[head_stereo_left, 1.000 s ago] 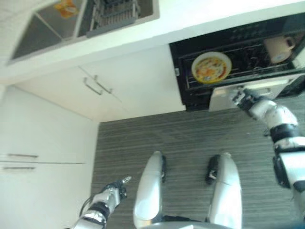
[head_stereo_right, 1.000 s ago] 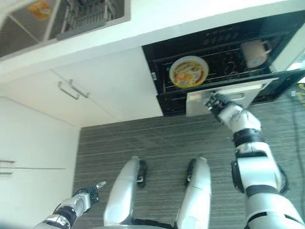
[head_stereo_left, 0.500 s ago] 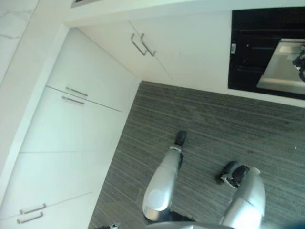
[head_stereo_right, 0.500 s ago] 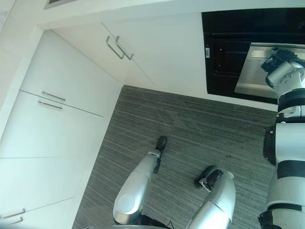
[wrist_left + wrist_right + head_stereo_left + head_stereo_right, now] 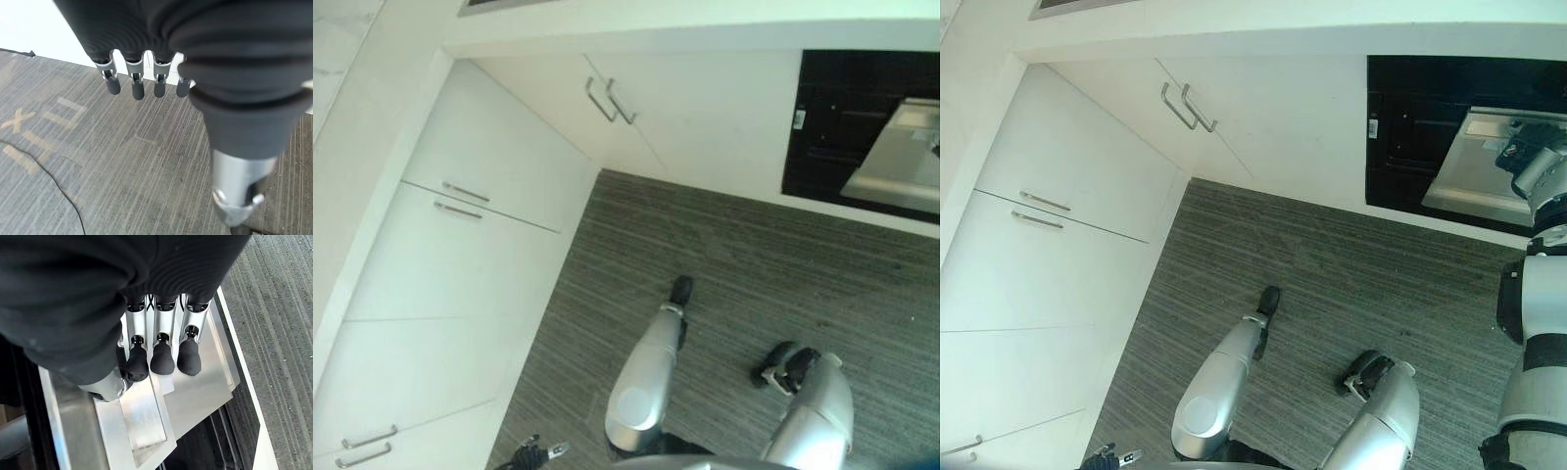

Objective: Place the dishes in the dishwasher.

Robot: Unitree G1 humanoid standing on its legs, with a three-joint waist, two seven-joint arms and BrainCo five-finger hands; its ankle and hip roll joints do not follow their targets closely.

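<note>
One robot hand (image 5: 161, 347) rests on dishwasher door (image 5: 195, 382).

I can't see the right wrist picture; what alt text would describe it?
The robot's right hand rests its straight, dark-tipped fingers on the silver outer panel of the dishwasher door, which is shut. Striped grey floor lies beside it.

The right hand (image 5: 161, 340) is reaching over the dishwasher door (image 5: 195, 391), its silver outer face standing upright. The dark-tipped fingers (image 5: 163, 357) are bending down toward the metal panel, the thumb lying just beside them. Grey striped floor (image 5: 279, 323) is showing alongside the door
</note>
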